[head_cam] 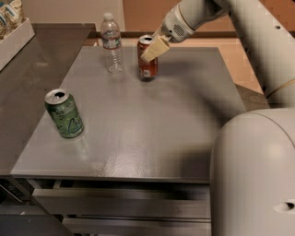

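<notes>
The robot's rounded white body [253, 175] is filling the near right corner of the view and hiding the desk's near right corner. Under the near edge of the flat grey desk [152, 124], grey drawer fronts [124, 198] are showing, cut off by the bottom of the frame.

Near the left edge, a green aluminium drink can [64, 114] is standing upright with its top opened. Whether anything is inside cannot be seen.

Toward the far edge, about midway along it, the red soda can [148, 69] is standing on the desk with its long axis vertical and its opened top facing up. Its contents are not visible. The gripper [150, 53] is letting go of the upper part of this can. One beige finger [156, 47] is lying slantwise across the can's front and covering part of the rim, while the other is hiding behind the can. The white arm [193, 16] is reaching in from the upper right.

Just left of the red can, nearer the far left corner, a clear plastic water bottle [112, 44] is standing upright with its cap on.

Beyond the left edge, a white tray [16, 41] is sitting on a darker counter, holding packets [9, 14] that the frame is cutting off.
</notes>
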`<state>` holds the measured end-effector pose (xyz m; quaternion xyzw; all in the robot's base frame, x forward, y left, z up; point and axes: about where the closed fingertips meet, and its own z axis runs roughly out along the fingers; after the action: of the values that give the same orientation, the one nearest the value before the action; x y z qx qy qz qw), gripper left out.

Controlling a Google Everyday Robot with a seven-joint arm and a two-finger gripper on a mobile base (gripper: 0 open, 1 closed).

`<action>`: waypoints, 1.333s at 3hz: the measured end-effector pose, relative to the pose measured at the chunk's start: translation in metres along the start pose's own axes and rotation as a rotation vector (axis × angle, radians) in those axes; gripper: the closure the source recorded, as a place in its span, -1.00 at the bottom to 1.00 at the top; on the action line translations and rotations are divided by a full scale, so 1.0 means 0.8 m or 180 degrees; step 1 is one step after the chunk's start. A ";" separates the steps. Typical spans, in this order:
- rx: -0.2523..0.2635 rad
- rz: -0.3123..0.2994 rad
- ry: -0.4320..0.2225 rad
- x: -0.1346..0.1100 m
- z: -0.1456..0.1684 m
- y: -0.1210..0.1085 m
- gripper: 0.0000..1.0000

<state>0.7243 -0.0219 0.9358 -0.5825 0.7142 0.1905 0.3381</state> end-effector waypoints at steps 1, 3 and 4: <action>-0.0044 0.0000 -0.0036 0.002 0.024 -0.009 0.19; -0.0230 -0.0097 -0.0150 0.000 0.053 -0.016 -0.74; -0.0239 -0.0101 -0.0155 -0.002 0.056 -0.016 -1.00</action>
<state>0.7486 0.0056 0.9069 -0.6011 0.6889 0.2258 0.3363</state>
